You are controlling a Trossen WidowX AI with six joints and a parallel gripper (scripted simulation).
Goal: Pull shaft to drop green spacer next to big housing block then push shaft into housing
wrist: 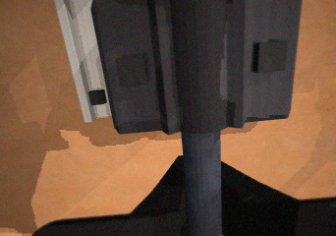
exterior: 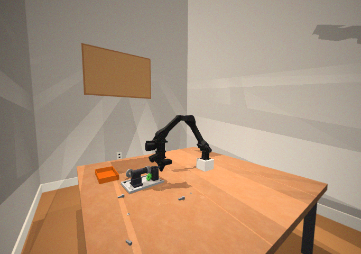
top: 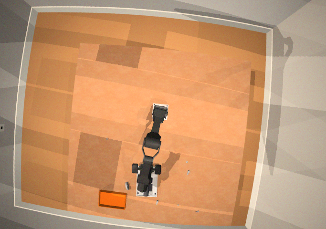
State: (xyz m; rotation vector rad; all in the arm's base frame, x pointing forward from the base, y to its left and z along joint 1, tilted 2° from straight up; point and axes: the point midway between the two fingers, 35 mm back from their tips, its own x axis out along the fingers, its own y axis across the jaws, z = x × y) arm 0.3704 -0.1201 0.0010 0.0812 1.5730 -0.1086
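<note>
The fixture's white base plate [exterior: 129,191] [wrist: 80,74] carries two dark blocks, one at the left [exterior: 136,181] and one at the right [exterior: 155,174]. A thick dark bar [exterior: 140,171] runs between them, with a grey spacer [exterior: 148,169] around it. The green spacer [exterior: 149,177] is tilted below the bar line, low over the plate between the blocks; contact with the plate is too small to tell. My gripper [exterior: 162,169] [wrist: 193,161] is shut on the blue-grey shaft [wrist: 201,147], just outside the right block. Part of the shaft is hidden inside the fixture.
A grey disc [top: 127,185] [exterior: 129,173] stands beside the fixture. An orange tray [top: 112,200] [exterior: 107,176] lies beyond it. Small bolts [top: 188,172] [exterior: 181,198] and nuts are scattered around. The arm's white base [top: 160,104] [exterior: 205,164] is behind the gripper.
</note>
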